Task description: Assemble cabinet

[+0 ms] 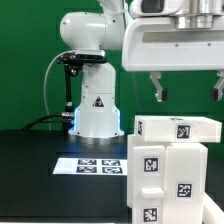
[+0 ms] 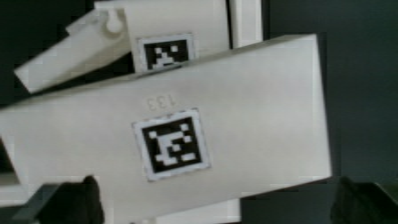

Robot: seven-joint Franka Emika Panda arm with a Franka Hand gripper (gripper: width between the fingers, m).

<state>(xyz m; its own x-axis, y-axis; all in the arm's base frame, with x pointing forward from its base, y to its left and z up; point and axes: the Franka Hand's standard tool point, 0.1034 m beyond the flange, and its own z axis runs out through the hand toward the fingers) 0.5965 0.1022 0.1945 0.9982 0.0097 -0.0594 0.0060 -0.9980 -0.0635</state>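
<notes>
The white cabinet (image 1: 170, 175) stands at the exterior view's lower right, a tall box of panels with several black-and-white tags. A flat white top piece (image 1: 178, 127) with a tag lies across it, slightly askew. My gripper (image 1: 187, 90) hangs just above that top piece, open and empty, with its dark fingers (image 1: 156, 88) spread wide. In the wrist view the tagged top piece (image 2: 169, 145) fills the picture between my spread fingertips (image 2: 71, 200), with another tagged cabinet panel (image 2: 166, 52) beyond it. My gripper (image 2: 217, 205) touches nothing.
The marker board (image 1: 95, 166) lies flat on the black table in front of the robot base (image 1: 95, 115). A green wall stands behind. A cable runs from the base towards the exterior view's left.
</notes>
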